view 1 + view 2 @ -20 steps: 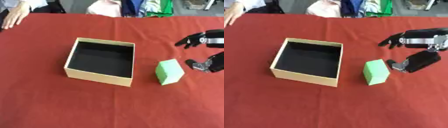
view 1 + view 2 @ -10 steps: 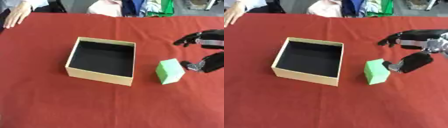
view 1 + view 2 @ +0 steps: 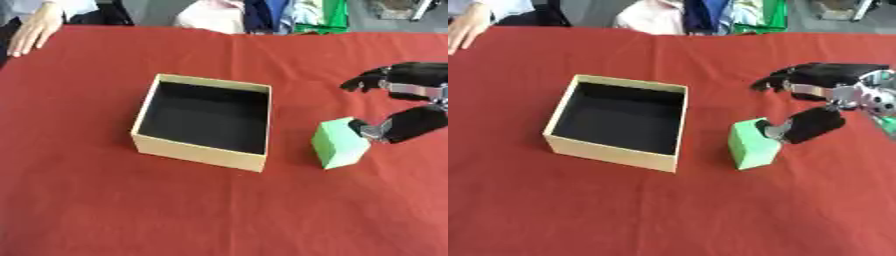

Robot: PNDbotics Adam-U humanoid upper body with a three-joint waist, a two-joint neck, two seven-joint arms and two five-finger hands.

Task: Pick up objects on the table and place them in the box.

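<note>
A green block (image 3: 339, 143) stands on the red tablecloth just right of an open cardboard box (image 3: 203, 120) whose black inside holds nothing. My right hand (image 3: 820, 97) comes in from the right with its fingers spread. Its thumb (image 3: 801, 126) hovers over the block's right part, while the fingers (image 3: 785, 78) hover above and behind the block without closing on it. My left hand shows in neither view.
The red tablecloth (image 3: 219, 210) covers the whole table. A person's hand (image 3: 35, 29) rests on the far left edge, away from the box. Clothing and coloured things lie beyond the far edge.
My right hand has moved left toward the green block, and its thumb now is above the block's right part. The block and box stay put.
</note>
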